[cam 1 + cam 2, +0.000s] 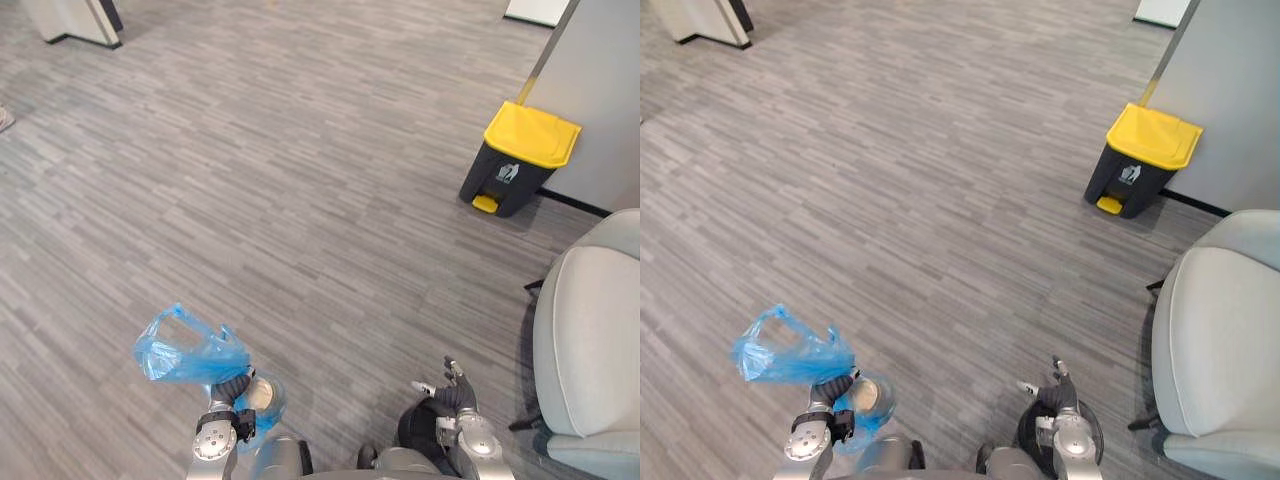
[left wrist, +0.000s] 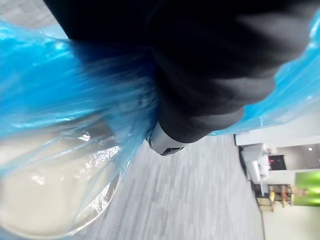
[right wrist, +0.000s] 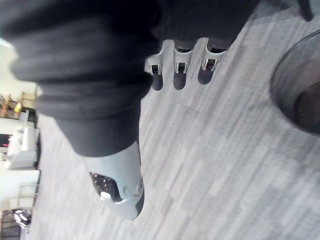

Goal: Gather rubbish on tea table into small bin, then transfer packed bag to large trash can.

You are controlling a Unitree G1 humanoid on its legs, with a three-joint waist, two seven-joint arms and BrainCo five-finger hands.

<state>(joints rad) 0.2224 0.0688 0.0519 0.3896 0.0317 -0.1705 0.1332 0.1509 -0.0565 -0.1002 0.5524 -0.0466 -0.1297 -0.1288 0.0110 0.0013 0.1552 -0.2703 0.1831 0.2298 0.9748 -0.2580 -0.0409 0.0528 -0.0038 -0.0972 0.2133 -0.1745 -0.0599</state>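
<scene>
Pale grey cushioned armchair (image 1: 588, 340), taken as the reference. Grey plank-patterned floor (image 1: 300, 180) runs under it and spreads away from it on all visible sides. Beyond the armchair stands a plain grey wall panel (image 1: 600, 90), with a dark skirting strip (image 1: 578, 204) along its foot. Well apart from the armchair, across the floor at the far opposite corner, stands a white furniture base (image 1: 70, 20).

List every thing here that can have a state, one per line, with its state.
blue bag: lifted, bunched in the left hand, a pale thing inside.
left hand: shut on the bag's neck.
right hand: open, holding nothing.
large trash can: upright, yellow lid shut.
small bin: upright below the right hand, top open.
</scene>
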